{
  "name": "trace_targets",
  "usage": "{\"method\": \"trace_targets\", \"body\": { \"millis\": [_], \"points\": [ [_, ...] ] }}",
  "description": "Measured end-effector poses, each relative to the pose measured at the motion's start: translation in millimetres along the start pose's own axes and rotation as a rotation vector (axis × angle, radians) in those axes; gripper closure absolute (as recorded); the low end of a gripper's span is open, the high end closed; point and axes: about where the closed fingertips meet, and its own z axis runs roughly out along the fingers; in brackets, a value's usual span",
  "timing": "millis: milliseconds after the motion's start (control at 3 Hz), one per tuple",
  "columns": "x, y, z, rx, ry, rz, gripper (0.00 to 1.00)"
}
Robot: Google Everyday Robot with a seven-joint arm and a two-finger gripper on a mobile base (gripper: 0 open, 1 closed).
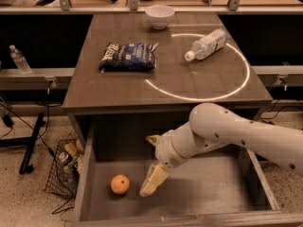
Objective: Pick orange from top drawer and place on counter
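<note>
Gripper (152, 181) hung low inside top drawer (213, 188), pointed at floor; it was fully open. Orange (120, 184) lay just beside it, on side of drawer's near wall, apart, not held. Risk: round smooth fruit on flat bare wood would likely roll if nudged off-centre, possibly into corner. Counter (189, 86) above and beyond gripper: dark matte wood, thin white ring

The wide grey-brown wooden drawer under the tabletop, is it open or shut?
Open: the wide grey-brown wooden drawer is pulled out, its floor showing the small round orange, with the gripper lowered inside, just beside it.
</note>
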Motion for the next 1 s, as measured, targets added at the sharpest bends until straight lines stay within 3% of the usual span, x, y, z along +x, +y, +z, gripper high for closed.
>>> {"method": "trace_targets", "body": {
  "millis": [333,667,1000],
  "points": [
    [-4.5,4.1,22.1,-0.005,-0.062,0.001,0.00],
    [-21.3,19.5,33.3,-0.010,-0.158,-0.010,0.00],
    [-33.2,27.6,37.5,-0.007,-0.212,-0.021,0.00]
  ]
}}
